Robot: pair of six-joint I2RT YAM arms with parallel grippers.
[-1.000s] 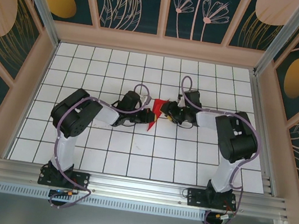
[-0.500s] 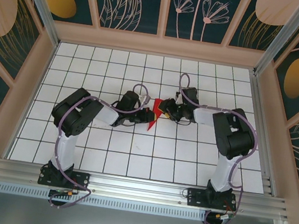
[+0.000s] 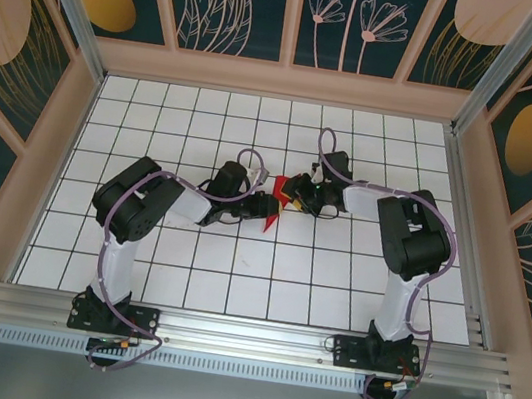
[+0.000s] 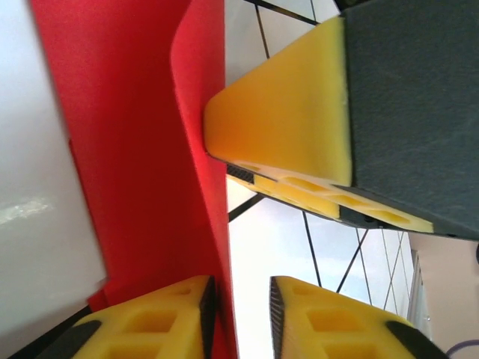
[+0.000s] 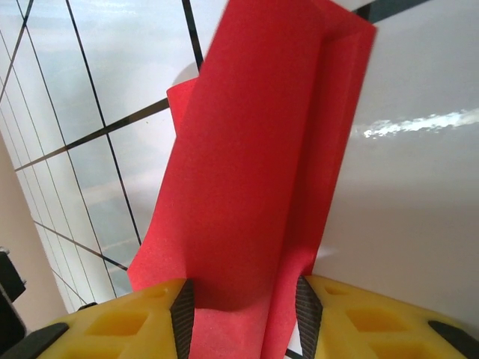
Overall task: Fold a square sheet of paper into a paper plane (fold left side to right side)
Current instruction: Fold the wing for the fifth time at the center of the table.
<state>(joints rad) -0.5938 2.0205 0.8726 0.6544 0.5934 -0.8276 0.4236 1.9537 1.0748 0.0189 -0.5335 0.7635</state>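
Gridded table [image 3: 184, 268]: red paper wedge [image 3: 271, 213] is pointing lengthwise toward the near edge, right gripper [image 5: 243, 288] clasping it (left gripper [image 4: 239, 290] is standing parted).

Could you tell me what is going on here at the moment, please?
A red paper is being folded at the middle of the table. It is already a narrow, creased wedge. The right gripper holds a raised fold of it between its fingers. The left gripper meets it from the other side, its jaws slightly apart with the paper's edge in the gap, so it is not clamping. It does not look like a finished plane yet.
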